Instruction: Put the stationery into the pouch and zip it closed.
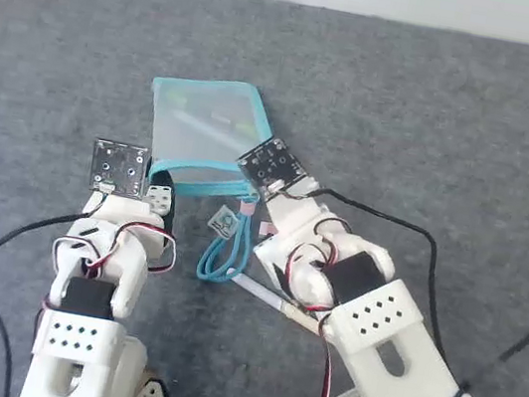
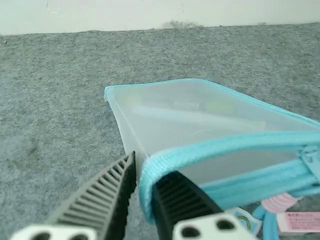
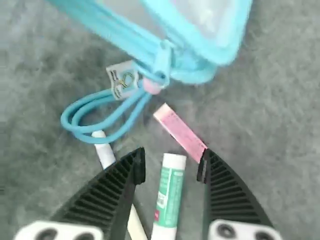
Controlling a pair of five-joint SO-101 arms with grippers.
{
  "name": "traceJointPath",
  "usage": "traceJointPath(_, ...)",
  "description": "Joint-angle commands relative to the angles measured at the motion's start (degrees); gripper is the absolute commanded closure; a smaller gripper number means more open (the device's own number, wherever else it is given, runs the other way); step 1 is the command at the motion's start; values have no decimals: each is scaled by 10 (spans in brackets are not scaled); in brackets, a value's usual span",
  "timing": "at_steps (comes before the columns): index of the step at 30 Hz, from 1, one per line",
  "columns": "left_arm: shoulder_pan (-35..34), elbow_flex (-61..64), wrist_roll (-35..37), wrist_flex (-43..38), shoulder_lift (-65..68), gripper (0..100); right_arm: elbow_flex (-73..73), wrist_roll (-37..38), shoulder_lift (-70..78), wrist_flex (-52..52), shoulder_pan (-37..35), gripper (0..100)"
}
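A translucent pouch (image 1: 204,134) with blue trim lies flat mid-table, pale stationery showing faintly through it. My left gripper (image 2: 144,187) is shut on the pouch's blue zipper edge (image 2: 210,147) at its near left corner, and appears in the high view as the left gripper (image 1: 163,189). My right gripper (image 3: 169,162) is open by the pouch's near right corner, its jaws standing either side of a green-and-white glue stick (image 3: 167,197) without touching it. The zipper pull (image 3: 162,57) sits just beyond it. A white pen (image 1: 264,294) lies beside the right arm.
A blue cord loop (image 1: 223,247) with a small tag trails from the zipper end toward the arms. A pink-and-white eraser (image 3: 180,131) lies on the grey carpet-like surface (image 1: 455,138). Black cables (image 1: 411,227) run along both arms.
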Motion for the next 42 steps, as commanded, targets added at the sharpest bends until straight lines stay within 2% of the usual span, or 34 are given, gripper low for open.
traceJointPath(1, -2, -9, -6, -16, 7, 988, -39, 8, -25, 11, 25, 826)
traceJointPath(8, -2, -9, -6, -16, 8, 988, -43, 13, -27, 22, 84, 826)
traceJointPath(13, -2, -9, -7, -16, 7, 988, -86, 36, -19, 139, 148, 825)
traceJointPath(18, -2, -9, -7, -16, 7, 988, -71, 80, -19, 185, 148, 823)
traceJointPath(24, -2, -9, -7, -15, 8, 988, 13, 84, -19, 97, 146, 823)
traceJointPath(30, -2, -9, -9, -15, 11, 988, 119, 79, -19, 15, 100, 824)
traceJointPath(42, -2, -1, -29, -16, 7, 988, 171, 84, -18, -3, 90, 826)
